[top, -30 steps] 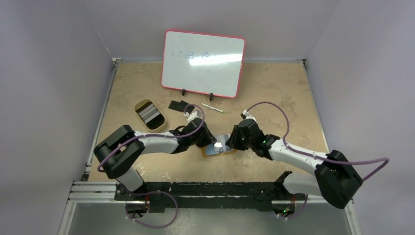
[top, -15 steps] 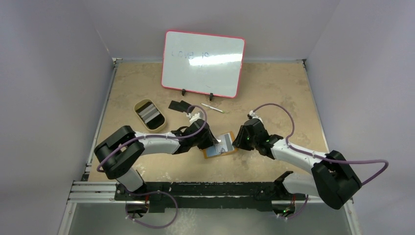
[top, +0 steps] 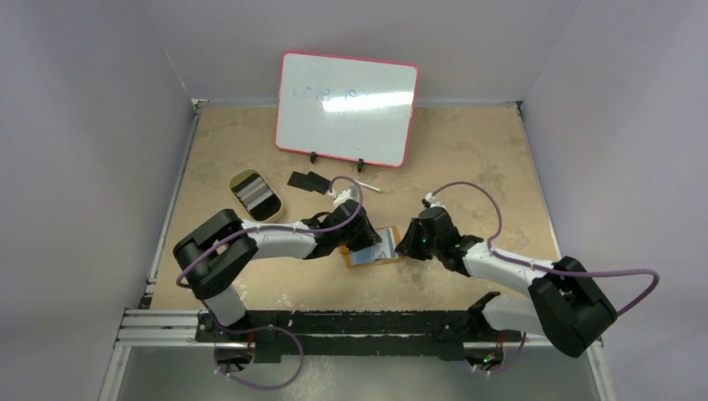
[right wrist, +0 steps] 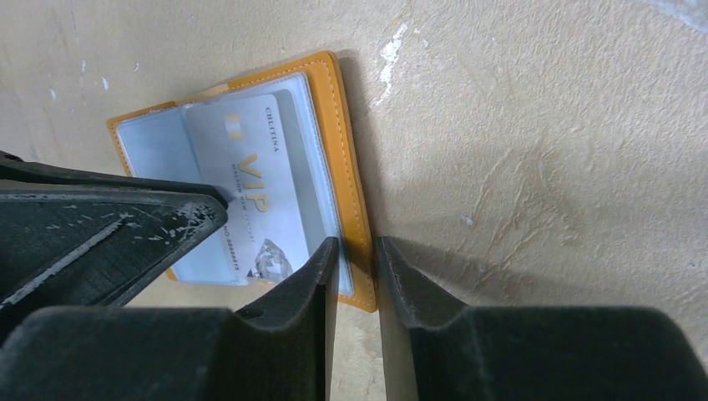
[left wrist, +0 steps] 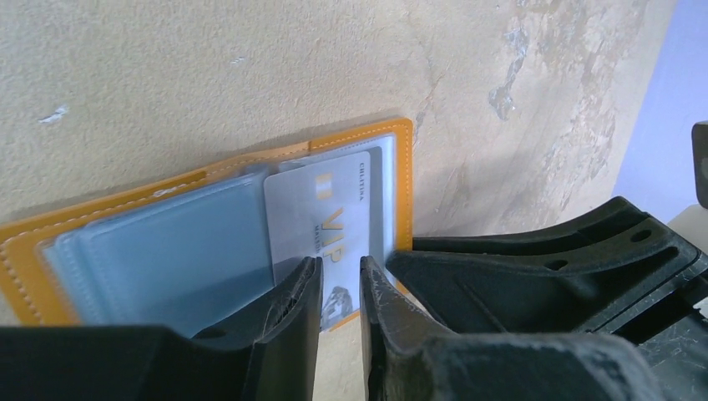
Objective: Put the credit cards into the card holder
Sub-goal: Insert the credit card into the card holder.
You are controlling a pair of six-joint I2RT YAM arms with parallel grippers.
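The orange-tan card holder [top: 386, 255] [left wrist: 404, 184] [right wrist: 351, 167] lies open and flat on the table between the two arms. A silver credit card marked VIP [left wrist: 321, 209] [right wrist: 242, 175] rests among the clear sleeves of its right half, with its near end reaching the holder's near edge. My left gripper [top: 367, 236] [left wrist: 341, 266] hovers over that near end, jaws a narrow gap apart with nothing clamped. At the holder's right border my right gripper [top: 404, 242] [right wrist: 357, 246] stands with jaws slightly apart, straddling the orange edge from above. Two black credit cards [top: 307, 180] lie farther back.
An oval tan tin dish [top: 255, 195] holding striped items sits at the back left. A slim pen [top: 367, 185] lies near the foot of the propped whiteboard [top: 346, 109]. Purple cables loop over both wrists.
My left gripper has shifted right, farther over the holder and the silver card. My right gripper has lowered at the holder's right edge, and narrowed.
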